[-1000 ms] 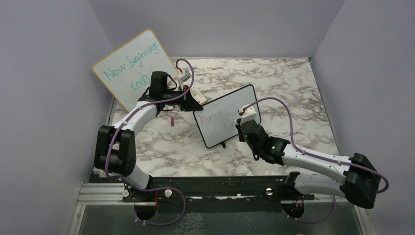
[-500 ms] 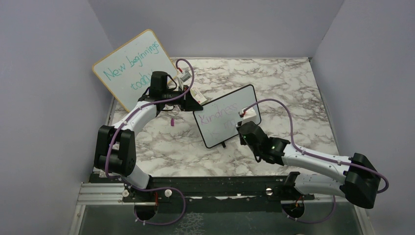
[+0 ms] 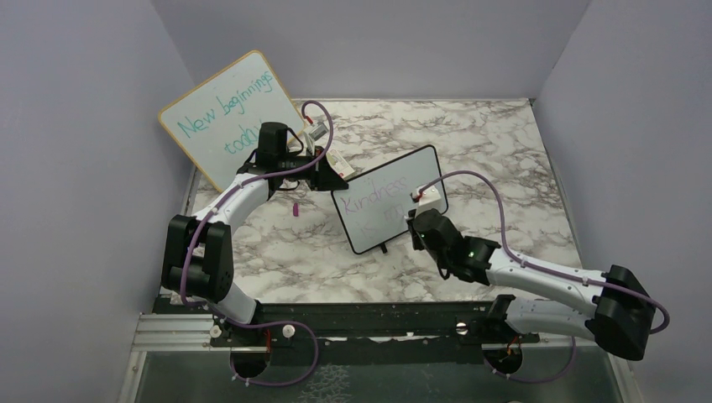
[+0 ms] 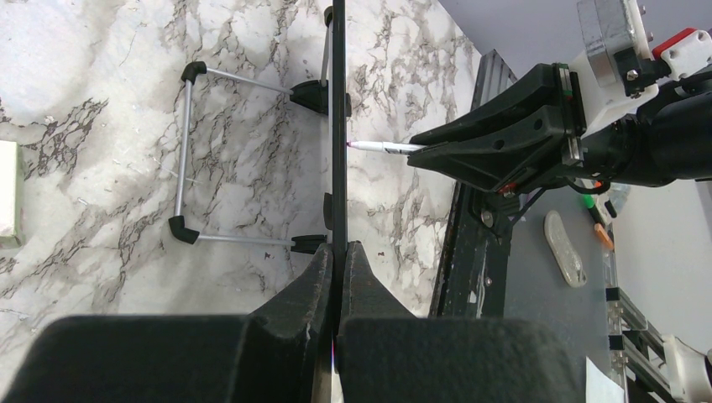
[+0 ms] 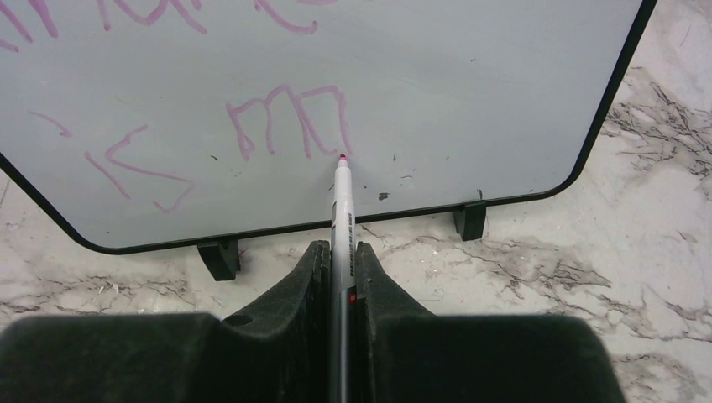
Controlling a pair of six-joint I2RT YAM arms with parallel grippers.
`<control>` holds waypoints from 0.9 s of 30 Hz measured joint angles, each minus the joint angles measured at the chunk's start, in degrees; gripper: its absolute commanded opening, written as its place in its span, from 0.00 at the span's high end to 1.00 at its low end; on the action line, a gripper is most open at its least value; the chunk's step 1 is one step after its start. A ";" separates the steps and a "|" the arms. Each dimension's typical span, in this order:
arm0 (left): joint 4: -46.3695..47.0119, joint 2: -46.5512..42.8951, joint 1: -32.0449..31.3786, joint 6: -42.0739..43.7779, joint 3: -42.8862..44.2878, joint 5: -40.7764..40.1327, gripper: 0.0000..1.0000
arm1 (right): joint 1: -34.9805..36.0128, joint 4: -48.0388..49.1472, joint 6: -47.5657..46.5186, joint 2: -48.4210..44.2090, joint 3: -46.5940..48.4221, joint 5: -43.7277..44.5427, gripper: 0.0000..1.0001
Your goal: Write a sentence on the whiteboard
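Now the right gripper (image 5: 342,250), clenched on the marker (image 5: 342,197), has edged right, completing an "m" of the sentence (image 5: 290,122); the left gripper (image 4: 337,256) clamps the whiteboard (image 5: 470,75) by its edge. Writing seems unfinished.

You're in a robotics lab cell: plain walls (image 3: 378,42) box in a marbled surface (image 3: 504,151), robot arms (image 3: 243,197) bolted to a bottom rail (image 3: 378,319).
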 measured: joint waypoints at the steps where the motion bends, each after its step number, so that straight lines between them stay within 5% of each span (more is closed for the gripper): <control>1: 0.00 0.00 0.00 0.00 0.00 0.00 1.00 | 0.00 0.15 -0.13 -0.24 -0.17 -0.24 1.00; 27: -0.37 0.00 -0.09 0.02 0.15 0.00 1.00 | -0.76 4.61 -3.61 -1.62 -0.48 4.98 1.00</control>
